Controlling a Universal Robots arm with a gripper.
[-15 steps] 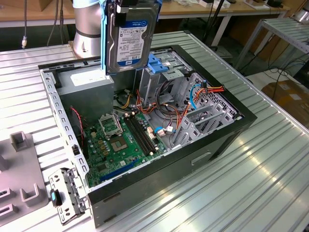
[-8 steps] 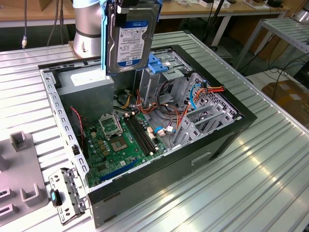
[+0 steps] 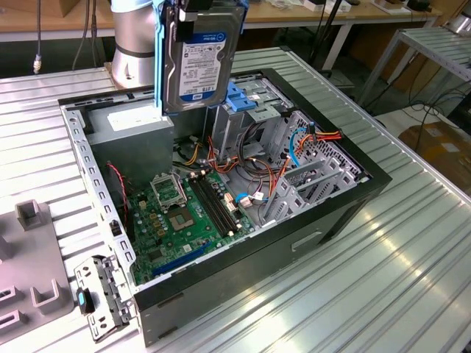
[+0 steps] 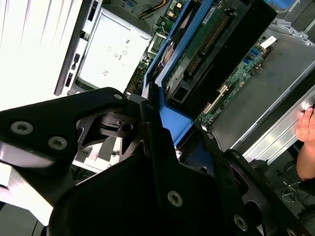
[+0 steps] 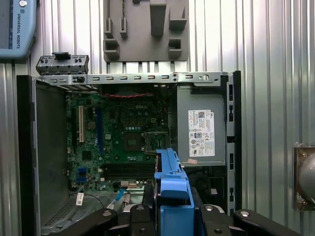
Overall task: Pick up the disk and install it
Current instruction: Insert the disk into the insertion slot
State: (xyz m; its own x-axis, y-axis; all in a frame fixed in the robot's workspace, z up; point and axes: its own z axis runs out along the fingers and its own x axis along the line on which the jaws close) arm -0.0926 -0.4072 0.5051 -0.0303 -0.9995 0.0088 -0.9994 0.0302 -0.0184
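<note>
While the arm hangs over the ribbed metal table (image 3: 412, 243), I see the open computer case (image 3: 243, 276) lying on its side on it. Its grey power supply (image 3: 129, 132) sits in the corner toward the exterior view's left, and the green motherboard (image 3: 184, 213) lies flat on the case floor beside it. The disk (image 3: 202, 59) is up in the air above the power-supply end of the case, standing on edge with its label toward the exterior camera, clear of everything inside. My gripper (image 4: 175, 114) is clamped across the disk's thickness near its top end.
</note>
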